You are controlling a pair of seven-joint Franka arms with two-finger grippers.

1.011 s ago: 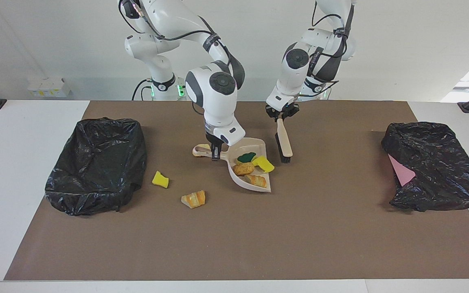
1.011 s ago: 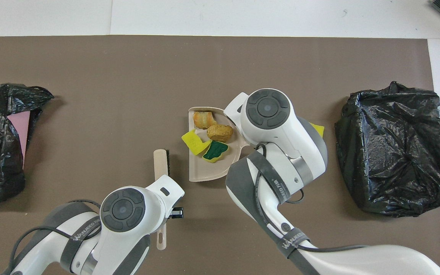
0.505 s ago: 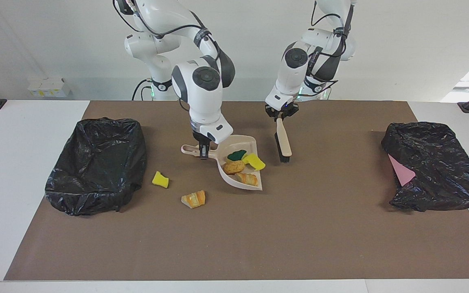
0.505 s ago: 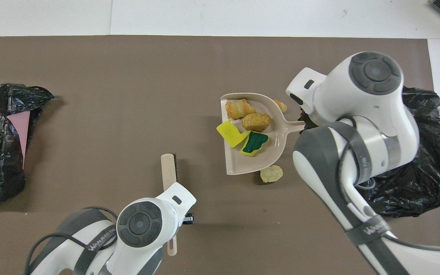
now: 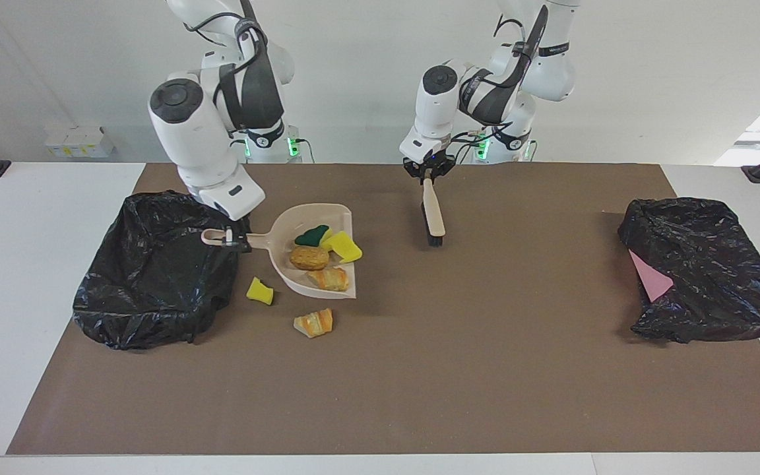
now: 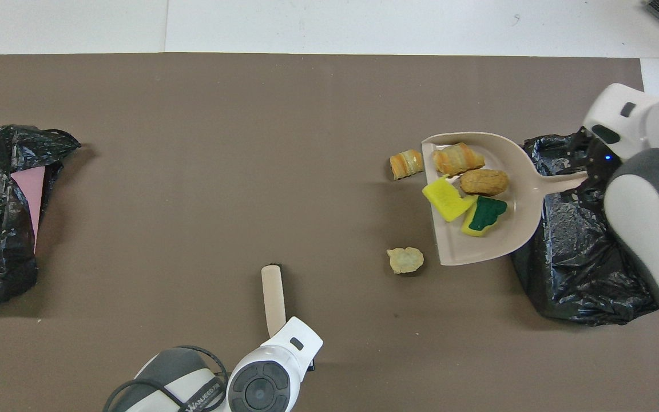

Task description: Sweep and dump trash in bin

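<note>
The right gripper (image 5: 230, 239) was pinched on the handle of the dustpan (image 5: 301, 227) and hung over the edge of the black bin bag (image 5: 156, 270) at the right arm's end of the table. The pan stuck out from the gripper toward the table's middle, raised off the brown mat (image 5: 419, 369) and roughly level.

Four pieces of trash lay in the pan — a green-backed sponge bit (image 5: 312, 235) closest to the gripper, a yellow sponge bit (image 5: 344, 247) at the pan's open lip, a round tan chunk (image 5: 308, 257) in the middle, and a striped bread piece (image 5: 329, 280) by the lip on the side away from the robots.

Three pieces were on the mat, outside the pan. In the facing view, a yellow sponge scrap (image 5: 260, 291) lay just beside the bag, below the pan's level, and an orange bread chunk (image 5: 314, 322) lay a little farther from the robots than the pan. In the overhead view a pale crumbly piece (image 6: 405, 260) sat near the pan's lip, on the side nearer the robots.

The left gripper (image 5: 427, 175) was pressed shut on the handle of the brush (image 5: 432, 218) — the brush stuck out roughly level from it, away from the robots, bristles toward the mat. Whether the bristles touched could not be told.

A second black bag (image 5: 703, 270) with a pink sheet (image 5: 650, 277) showing sat at the left arm's end, well apart from both grippers.
</note>
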